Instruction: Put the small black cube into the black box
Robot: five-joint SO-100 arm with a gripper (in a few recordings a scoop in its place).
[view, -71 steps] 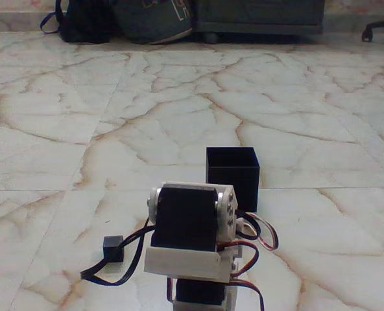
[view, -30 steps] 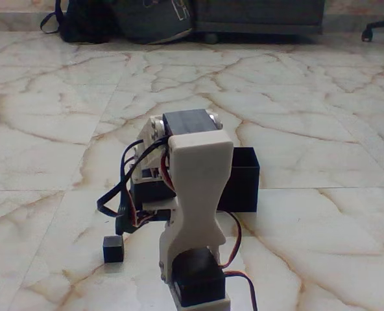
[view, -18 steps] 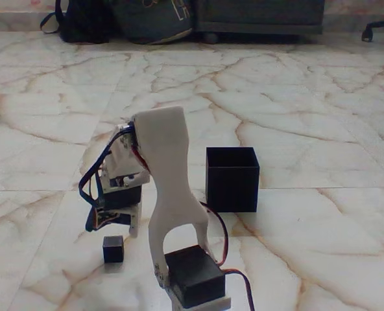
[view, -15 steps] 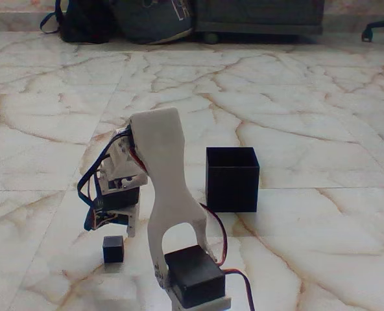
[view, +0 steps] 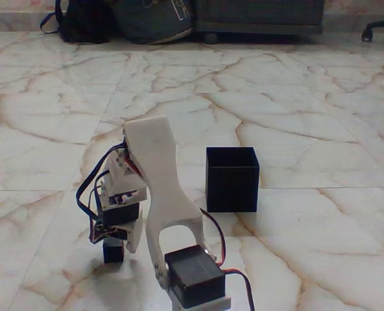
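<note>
1. The small black cube (view: 113, 251) looks rigid and very light, so it should lift with little squeeze; its matte faces probably give fair friction, though a thing this small may skid on the polished marble floor (view: 296, 97) if it is nudged off-centre.
2. The best hold, I judge, is across 2 opposite flat side faces, near mid-height, with the fingers square to them so that it does not twist out.
3. It is tiny, plain-faced and matte black, with sharp edges; its upper part is hidden by the tool.
4. It sits on the floor in the lower left of the fixed view, well apart from the black box (view: 232, 179), which stands upright and lidless to its right and farther back, several times larger, thin-walled and square.
5. The tool (view: 117, 238) hangs directly over the cube, with a white finger (view: 135, 233) reaching down just beside its right side; whether it touches cannot be told.
6. Whether the tool is released or clenched cannot be told, since its other finger is lost against dark parts and cables (view: 88, 188).
</note>
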